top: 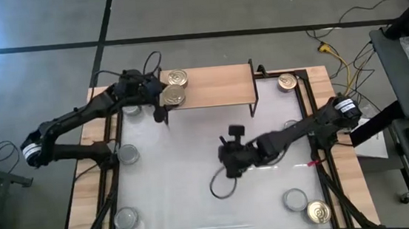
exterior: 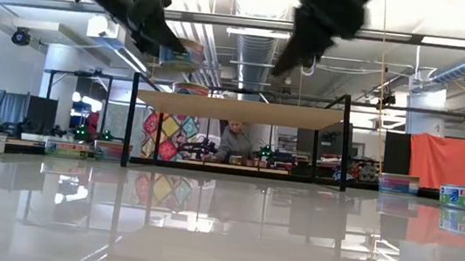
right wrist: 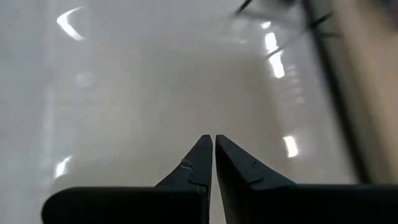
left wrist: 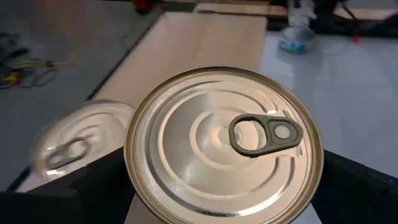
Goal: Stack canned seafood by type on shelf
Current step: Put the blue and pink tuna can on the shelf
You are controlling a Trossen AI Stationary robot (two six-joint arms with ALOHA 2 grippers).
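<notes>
My left gripper [top: 163, 97] is at the left end of the shelf [top: 217, 87], a low wooden board on thin black legs, and is shut on a gold-lidded tin [left wrist: 224, 146] with a ring pull. A second gold-lidded tin [top: 177, 77] stands on the board just beyond it and appears blurred in the left wrist view [left wrist: 74, 146]. My right gripper [right wrist: 213, 146] is shut and holds nothing, hovering over the middle of the white table [top: 192, 141]. Other tins stand on the table. My left gripper holds the gold-lidded tin by its side wall [left wrist: 134, 180], pinched between the two fingers [left wrist: 99, 186], one on each side. The fingers reach in slanting down from the table's left. The tin sits lid up and, in the low view [exterior: 182, 53], is lifted clear above the shelf board.
Silver-lidded tins stand at the table's left [top: 128, 154], near left [top: 127, 218] and near right [top: 295, 199]. Gold-lidded tins stand near the far right corner [top: 287, 82] and the near right corner [top: 318, 211]. Another tin [top: 131, 110] sits by the shelf's left legs. The board's right part is bare.
</notes>
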